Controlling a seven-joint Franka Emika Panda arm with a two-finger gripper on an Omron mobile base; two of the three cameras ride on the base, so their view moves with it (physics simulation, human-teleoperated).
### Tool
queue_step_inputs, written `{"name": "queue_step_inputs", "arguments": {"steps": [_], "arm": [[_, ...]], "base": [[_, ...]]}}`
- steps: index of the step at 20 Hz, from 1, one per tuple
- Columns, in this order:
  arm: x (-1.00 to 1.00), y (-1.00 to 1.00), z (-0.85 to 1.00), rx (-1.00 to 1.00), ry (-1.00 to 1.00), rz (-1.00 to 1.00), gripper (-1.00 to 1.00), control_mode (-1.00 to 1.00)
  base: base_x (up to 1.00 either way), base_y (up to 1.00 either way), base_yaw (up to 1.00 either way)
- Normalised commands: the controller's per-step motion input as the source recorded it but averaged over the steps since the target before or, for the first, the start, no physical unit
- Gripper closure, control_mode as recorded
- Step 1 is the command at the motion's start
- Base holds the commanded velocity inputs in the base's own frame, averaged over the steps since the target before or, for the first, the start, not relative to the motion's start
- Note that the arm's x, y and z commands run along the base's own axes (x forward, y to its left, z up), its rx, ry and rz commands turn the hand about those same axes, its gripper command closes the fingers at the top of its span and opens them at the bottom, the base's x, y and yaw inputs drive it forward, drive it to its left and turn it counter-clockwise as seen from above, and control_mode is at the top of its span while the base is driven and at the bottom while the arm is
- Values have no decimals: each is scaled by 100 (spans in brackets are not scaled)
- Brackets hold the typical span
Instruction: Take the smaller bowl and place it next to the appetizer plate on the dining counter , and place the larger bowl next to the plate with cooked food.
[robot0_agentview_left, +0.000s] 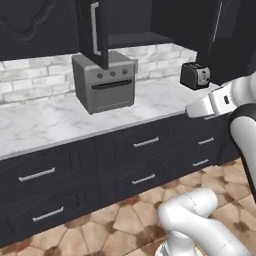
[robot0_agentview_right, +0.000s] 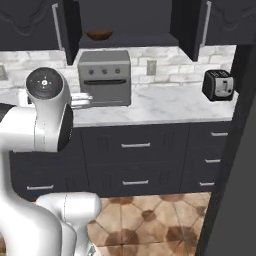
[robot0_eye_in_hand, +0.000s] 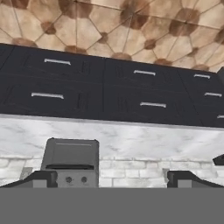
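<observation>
The smaller bowl (robot0_agentview_right: 99, 34), dark brown and shallow, sits on the shelf of an open wall cabinet above the toaster oven (robot0_agentview_right: 104, 77). My gripper (robot0_eye_in_hand: 113, 180) is open and empty, its fingertips (robot0_eye_in_hand: 41, 179) wide apart. It hovers in front of the marble worktop at about the oven's height, well below the bowl. In the left base view the gripper (robot0_agentview_left: 191, 110) points left, to the right of the oven. In the right base view the gripper (robot0_agentview_right: 82, 102) pokes out from behind my arm. The larger bowl, both plates and the dining counter are out of view.
A black toaster (robot0_agentview_left: 195, 75) stands at the right end of the worktop (robot0_agentview_left: 45, 125). An open cabinet door (robot0_agentview_left: 93, 30) hangs above the toaster oven (robot0_agentview_left: 105, 82). Dark drawers (robot0_agentview_right: 135, 145) run under the worktop. A tall dark panel (robot0_agentview_right: 235, 165) closes off the right side.
</observation>
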Motion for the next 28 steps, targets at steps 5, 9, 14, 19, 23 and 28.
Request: {"name": "queue_step_inputs", "arguments": {"steps": [5,9,14,19,23,28], "arm": [[0,0,0,0,0,0,-100,100],[0,0,0,0,0,0,-100,100],[0,0,0,0,0,0,-100,100],[0,0,0,0,0,0,-100,100],[0,0,0,0,0,0,-100,100],[0,0,0,0,0,0,-100,100]], "base": [[100,22,-7],[95,-15,-2],[65,-64,0],[65,-51,0],[46,-14,0],[42,7,6]]}}
